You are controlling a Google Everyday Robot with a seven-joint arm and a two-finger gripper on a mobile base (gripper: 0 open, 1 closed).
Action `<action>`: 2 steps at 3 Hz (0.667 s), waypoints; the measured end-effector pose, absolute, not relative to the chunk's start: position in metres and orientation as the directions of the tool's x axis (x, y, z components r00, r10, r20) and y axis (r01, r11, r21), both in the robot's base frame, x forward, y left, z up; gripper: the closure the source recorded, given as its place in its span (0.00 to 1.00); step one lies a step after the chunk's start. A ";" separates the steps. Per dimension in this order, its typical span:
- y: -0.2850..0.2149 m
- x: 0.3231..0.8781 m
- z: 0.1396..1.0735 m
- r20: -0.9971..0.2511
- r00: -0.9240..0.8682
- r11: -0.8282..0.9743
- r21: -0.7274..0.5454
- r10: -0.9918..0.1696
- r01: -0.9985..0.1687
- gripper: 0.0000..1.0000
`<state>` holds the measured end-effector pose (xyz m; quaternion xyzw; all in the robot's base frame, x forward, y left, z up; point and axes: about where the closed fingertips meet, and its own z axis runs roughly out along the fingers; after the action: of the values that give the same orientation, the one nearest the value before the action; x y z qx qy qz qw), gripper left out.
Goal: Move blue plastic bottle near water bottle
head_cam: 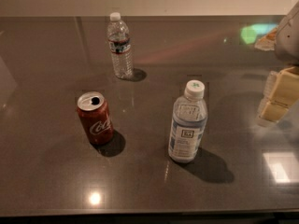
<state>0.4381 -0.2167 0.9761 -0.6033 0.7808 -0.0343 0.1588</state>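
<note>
The blue plastic bottle stands upright right of the table's middle, with a large white cap and a blue-and-white label. The water bottle is slim and clear with a small white cap and a dark label band; it stands upright at the back, left of centre. The two are well apart. My gripper is at the right edge of the view, to the right of the blue plastic bottle and clear of it, holding nothing.
A red cola can stands upright at the left, in front of the water bottle. The dark glossy table ends at a pale wall behind and at a front edge at the bottom.
</note>
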 end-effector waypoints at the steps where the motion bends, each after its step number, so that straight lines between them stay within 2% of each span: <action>1: -0.217 0.438 0.976 -0.207 -0.222 0.270 -0.245 -0.953 -0.931 0.00; 2: -0.216 0.439 0.977 -0.217 -0.223 0.274 -0.245 -0.950 -0.930 0.00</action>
<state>0.4390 -0.2161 0.9771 -0.6018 0.7812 -0.0314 0.1631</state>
